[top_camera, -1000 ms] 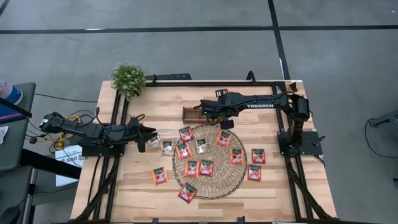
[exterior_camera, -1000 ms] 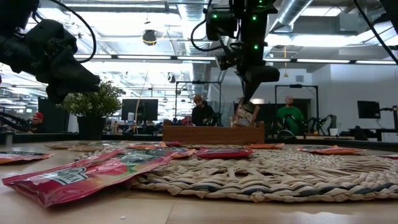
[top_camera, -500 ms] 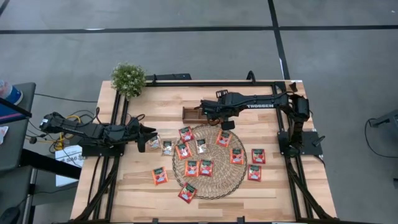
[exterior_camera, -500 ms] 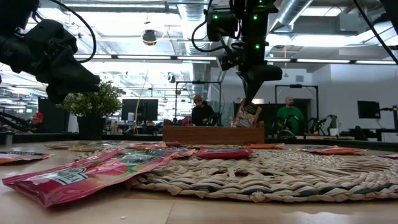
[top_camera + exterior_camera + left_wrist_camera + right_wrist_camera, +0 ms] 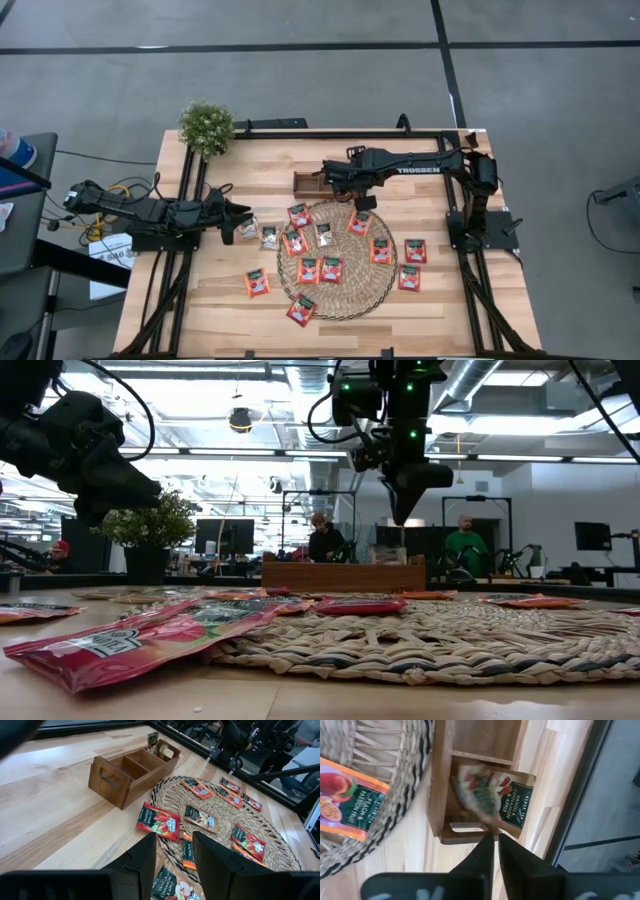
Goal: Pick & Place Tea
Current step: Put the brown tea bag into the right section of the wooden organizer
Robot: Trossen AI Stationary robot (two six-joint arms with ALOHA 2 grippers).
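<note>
Sachet [image 5: 490, 795] has dropped out of the right end effector [image 5: 405, 510] into the wooden tray [image 5: 309, 182].
High view: right end effector over the tray's right end, far edge of the woven mat [image 5: 335, 300]; left end effector [image 5: 238, 222] parked left, spread. Low view: right fingers hang empty above the tray, sachet directly below. Right wrist view: fingers nearly pressed together, holding nothing; vanilla sachet tilted in the end compartment, long axis askew. Loose sachets [image 5: 323, 235] lie spread between both arms.

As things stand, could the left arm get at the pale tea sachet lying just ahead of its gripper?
Probably yes: the left gripper is open beside the pale sachet at the straw mat's edge, with nothing between them.
</note>
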